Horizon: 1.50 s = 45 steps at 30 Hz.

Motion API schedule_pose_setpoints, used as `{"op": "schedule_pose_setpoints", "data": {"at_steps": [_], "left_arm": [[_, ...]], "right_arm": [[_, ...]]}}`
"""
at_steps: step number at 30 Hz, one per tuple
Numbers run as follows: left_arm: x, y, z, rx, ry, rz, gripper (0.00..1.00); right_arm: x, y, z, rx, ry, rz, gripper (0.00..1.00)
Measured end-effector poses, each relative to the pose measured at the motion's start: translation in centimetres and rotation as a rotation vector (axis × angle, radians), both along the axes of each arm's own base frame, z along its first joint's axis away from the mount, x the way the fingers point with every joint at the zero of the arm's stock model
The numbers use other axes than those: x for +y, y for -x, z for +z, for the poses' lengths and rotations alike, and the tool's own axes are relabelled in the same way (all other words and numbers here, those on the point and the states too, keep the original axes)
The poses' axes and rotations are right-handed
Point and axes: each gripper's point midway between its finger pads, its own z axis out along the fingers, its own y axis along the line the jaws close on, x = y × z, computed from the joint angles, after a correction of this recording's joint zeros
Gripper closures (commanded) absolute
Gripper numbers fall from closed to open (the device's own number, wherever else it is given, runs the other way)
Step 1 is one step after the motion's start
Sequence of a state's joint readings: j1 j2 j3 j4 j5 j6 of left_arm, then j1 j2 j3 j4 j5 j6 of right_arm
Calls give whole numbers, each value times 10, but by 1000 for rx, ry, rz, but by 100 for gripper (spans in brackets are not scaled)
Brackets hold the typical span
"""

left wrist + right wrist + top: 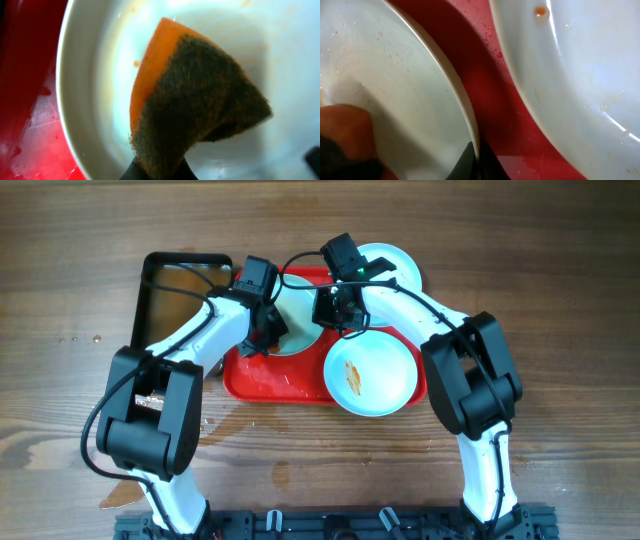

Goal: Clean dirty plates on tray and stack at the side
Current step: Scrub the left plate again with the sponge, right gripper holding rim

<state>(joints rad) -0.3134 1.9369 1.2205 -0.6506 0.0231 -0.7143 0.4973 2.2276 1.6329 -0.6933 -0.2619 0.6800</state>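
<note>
the left gripper [157, 172] is clamped shut on an orange sponge [200, 100] with a dark scouring face, set against the middle plate [95, 115], which sits in the red tray [25, 75]. the right gripper [476, 162] is pinched closed on that plate's rim, steadying it. the scrub likely goes best with light circling pressure and a firm rim grip, so the plate does not slide into the sauce-streaked plate [370, 375] just beside it.
</note>
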Motion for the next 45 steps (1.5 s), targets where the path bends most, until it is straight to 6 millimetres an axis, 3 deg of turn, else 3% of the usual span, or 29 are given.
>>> {"op": "schedule_pose_setpoints", "data": {"at_steps": [9,14,17,19,27,29,35,41,45], "left_arm": [[-5,2,0,-7,-6,-204,96],[0,19,-1,75,25,-223,96],[0,27,-1,118,83,-217,61],[-2,28,1,128,137,-210,45],[-4,16,11,115,218,-217,27],[-3,10,12,99,202,-229,29],[13,6,11,82,99,-287,58],[19,-4,11,41,49,-310,67],[17,-13,12,1,50,-315,66]], "right_arm": [[0,0,0,-3,0,7,96],[3,-1,1,-17,-7,33,96],[6,0,1,-21,-15,48,96],[7,0,1,-21,-22,57,96],[11,1,2,-33,-35,88,96],[11,0,2,-34,-35,88,96],[12,-3,3,-45,-40,87,96],[12,-4,4,-52,-42,89,95],[12,-4,4,-54,-41,92,95]]}}
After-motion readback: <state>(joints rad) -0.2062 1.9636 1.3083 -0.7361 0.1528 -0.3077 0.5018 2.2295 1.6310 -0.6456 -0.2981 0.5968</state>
